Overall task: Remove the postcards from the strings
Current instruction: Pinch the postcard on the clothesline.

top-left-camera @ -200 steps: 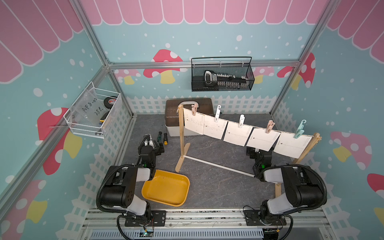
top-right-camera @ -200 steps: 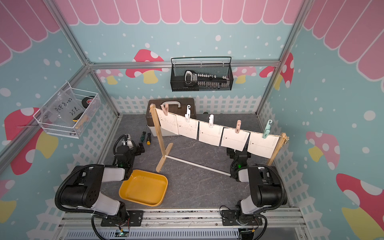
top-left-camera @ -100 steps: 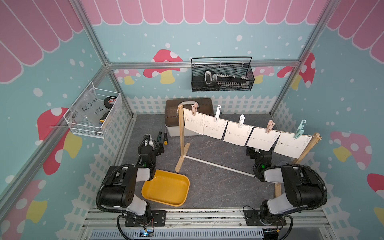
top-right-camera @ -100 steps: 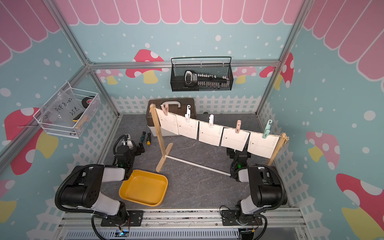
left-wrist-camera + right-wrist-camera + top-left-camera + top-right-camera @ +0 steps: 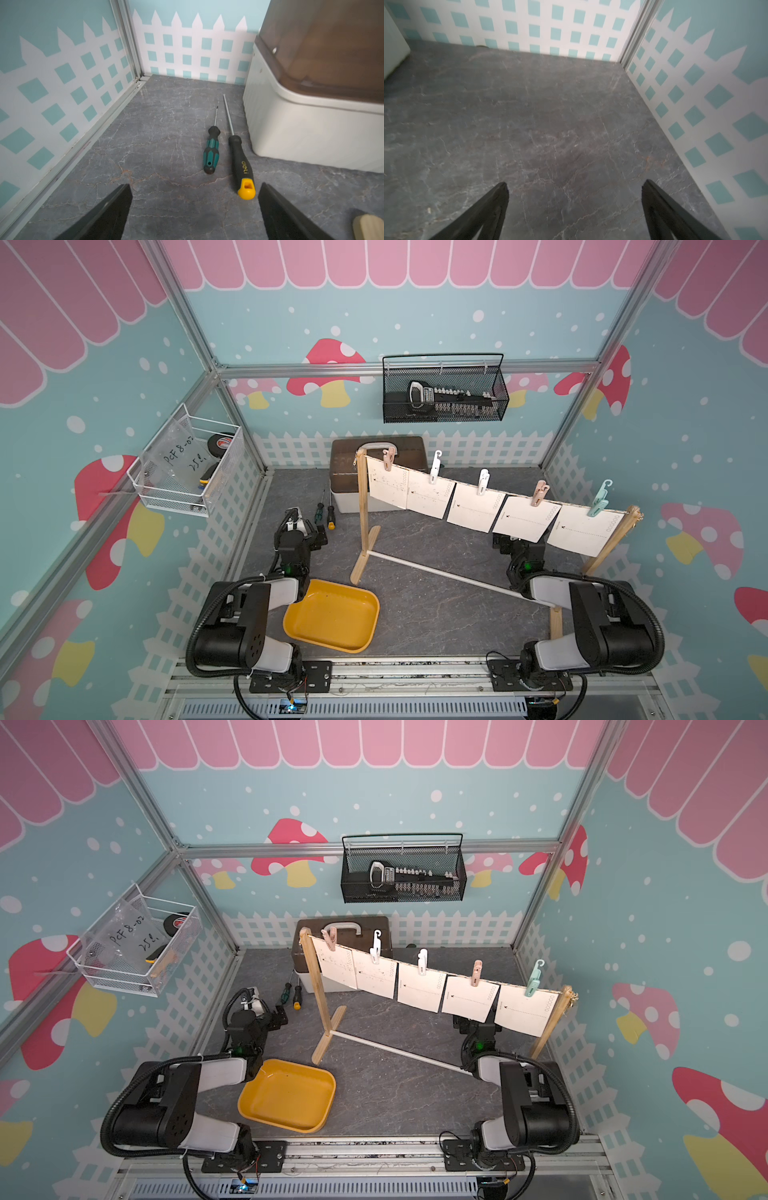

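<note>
Several cream postcards [image 5: 473,508] [image 5: 419,988] hang side by side from the string [image 5: 509,493] [image 5: 449,974], each held by a pastel peg. The string runs between two wooden posts [image 5: 362,497] [image 5: 611,539]. My left gripper [image 5: 318,531] [image 5: 278,1017] [image 5: 194,187] rests low at the left, near the screwdrivers; it is open and empty. Also open and empty, my right gripper [image 5: 505,540] [image 5: 465,1022] [image 5: 575,185] hovers above the floor under the right-hand cards, which partly hide it in both top views. Neither wrist view shows a card.
A yellow tray [image 5: 332,645] lies at the front left. A green screwdriver [image 5: 212,149] and a black-and-yellow one [image 5: 242,164] lie beside a white box with a brown lid [image 5: 345,497]. A white rod [image 5: 436,572] joins the posts' feet. Wire baskets hang on the walls.
</note>
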`<state>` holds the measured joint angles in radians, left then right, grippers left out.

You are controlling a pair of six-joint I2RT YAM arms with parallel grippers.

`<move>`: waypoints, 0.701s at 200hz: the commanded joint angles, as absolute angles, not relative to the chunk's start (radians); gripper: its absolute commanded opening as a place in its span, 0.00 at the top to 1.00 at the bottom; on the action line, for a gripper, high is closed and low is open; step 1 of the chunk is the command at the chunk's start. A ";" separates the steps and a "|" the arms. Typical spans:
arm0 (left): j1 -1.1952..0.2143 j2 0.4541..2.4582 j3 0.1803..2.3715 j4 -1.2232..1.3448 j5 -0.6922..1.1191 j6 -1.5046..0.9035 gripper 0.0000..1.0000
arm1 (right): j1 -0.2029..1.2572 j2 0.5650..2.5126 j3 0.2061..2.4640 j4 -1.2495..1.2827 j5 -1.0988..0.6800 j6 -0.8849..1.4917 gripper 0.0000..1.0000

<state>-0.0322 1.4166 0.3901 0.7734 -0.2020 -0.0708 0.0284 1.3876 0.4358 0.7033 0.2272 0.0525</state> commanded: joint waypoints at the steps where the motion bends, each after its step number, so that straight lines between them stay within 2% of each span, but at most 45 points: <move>1: -0.025 1.353 0.421 0.682 -0.173 -0.055 0.00 | 0.049 1.310 0.466 0.565 0.228 0.025 0.01; 43: -0.026 1.197 0.450 0.586 -0.274 -0.122 0.00 | 0.097 1.193 0.487 0.343 0.230 0.047 0.01; 101: -0.022 1.084 0.684 0.096 -0.403 -0.401 0.00 | 0.166 1.098 0.568 -0.005 0.088 0.157 0.02; 140: -0.020 0.997 0.649 0.142 -0.325 -0.398 0.00 | 0.245 1.071 0.572 -0.166 0.069 0.252 0.01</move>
<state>-0.0250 1.0473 0.6758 0.1944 -0.3454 -0.3450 0.2043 1.0889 0.5522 0.0055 0.1032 0.1715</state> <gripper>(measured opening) 0.997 0.986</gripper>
